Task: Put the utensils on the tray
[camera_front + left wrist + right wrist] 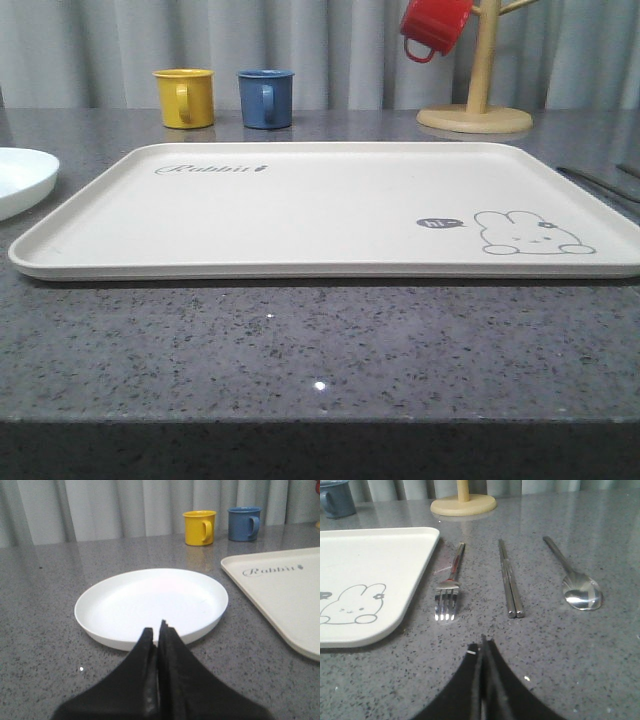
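Lying beside tray (370,580) rim: fork (449,585) | both pincers closed, empty

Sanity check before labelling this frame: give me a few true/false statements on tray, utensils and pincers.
1. The tray carries no utensils. True.
2. The fork lies between the tray and the chopsticks. True.
3. The left pincer grips the plate. False: it is shut, holding nothing, just short of the rim.
4. The spoon rests on the plate. False: it lies on the counter beside the chopsticks.
5. The right pincer is shut. True.
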